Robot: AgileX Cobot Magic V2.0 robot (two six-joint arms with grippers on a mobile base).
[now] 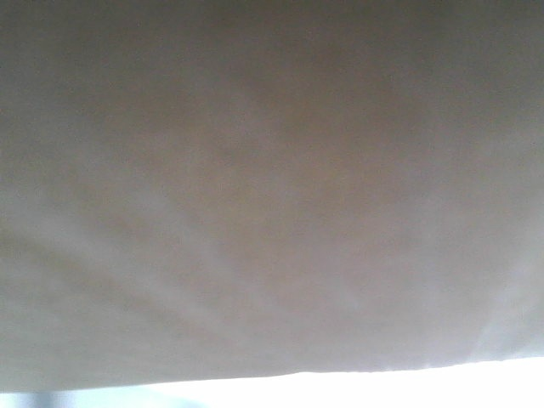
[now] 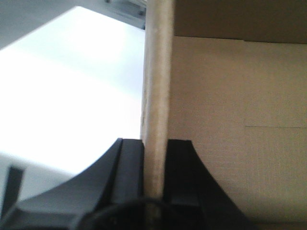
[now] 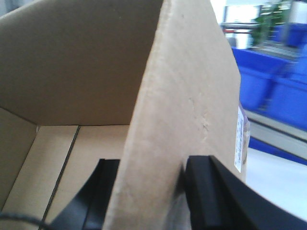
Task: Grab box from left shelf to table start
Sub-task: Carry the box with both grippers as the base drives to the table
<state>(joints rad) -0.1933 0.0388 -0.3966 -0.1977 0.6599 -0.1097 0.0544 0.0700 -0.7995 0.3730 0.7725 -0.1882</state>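
The brown cardboard box (image 1: 272,187) fills the front view as a close blur. My left gripper (image 2: 154,141) is shut on the box's upright side wall (image 2: 156,72), one black finger on each face, with the box's inside (image 2: 225,96) to the right. My right gripper (image 3: 154,160) is shut on the opposite wall (image 3: 187,86), its left finger (image 3: 103,191) inside the box and its right finger (image 3: 206,191) outside. The white table (image 2: 72,86) lies under and beside the box. I cannot tell which rack is the left shelf.
Blue plastic trays (image 3: 273,81) stand on a rack with a grey rail (image 3: 276,128) to the right, beyond the table (image 3: 276,175). A white label (image 3: 241,139) is on the box's outer corner. A metal bracket (image 2: 125,7) shows at the table's far end.
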